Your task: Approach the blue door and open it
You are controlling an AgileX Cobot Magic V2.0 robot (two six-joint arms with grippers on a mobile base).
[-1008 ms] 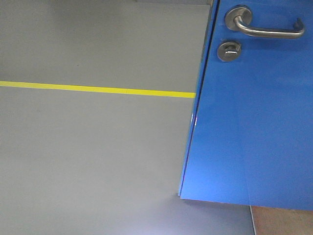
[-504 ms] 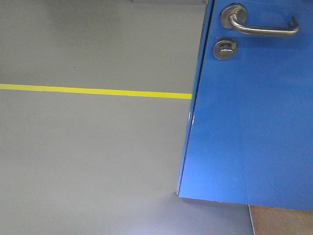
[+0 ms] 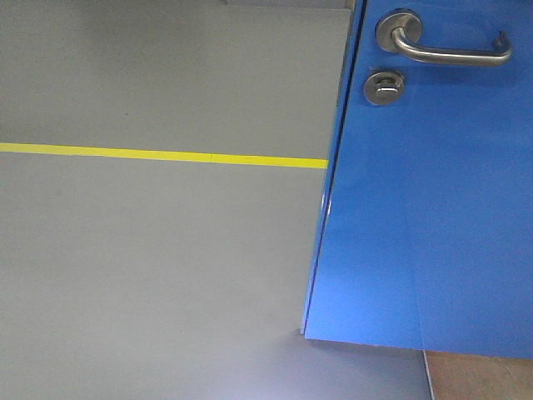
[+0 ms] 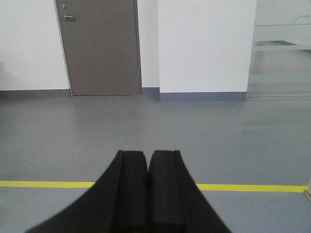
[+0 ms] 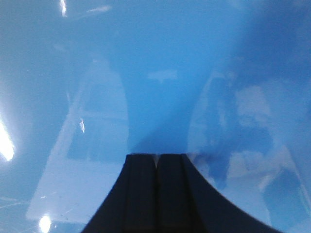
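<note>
The door (image 3: 433, 208) is being seen filling the right half of the front view, its free edge standing over grey floor (image 3: 150, 267) with a gap showing beside it, so it is judged to be partly swung already. In the right wrist view the glossy blue panel (image 5: 160, 73) is being faced very closely by the right pincer (image 5: 157, 162), whose pads are being held together with nothing between them; whether the tips are touching the panel cannot be told.

A slip is being risked here: a shut pincer pressed against a glossy flat face is being given no purchase, and it could slide sideways toward the edge. If the base is driven on too fast, the panel could be struck rather than pushed. The handle (image 3: 445, 46) and the lock (image 3: 384, 86) below it are being left unheld, so the door is being controlled by nothing.

The left pincer (image 4: 147, 160) is also being held closed and empty, pointed across open floor toward a yellow line (image 4: 48, 184) and a distant grey door (image 4: 99, 46).

Compared with a second ago, the handle and lock are being seen slightly further left, and the door edge has shifted a little leftward; over the last half second almost nothing is changing.
</note>
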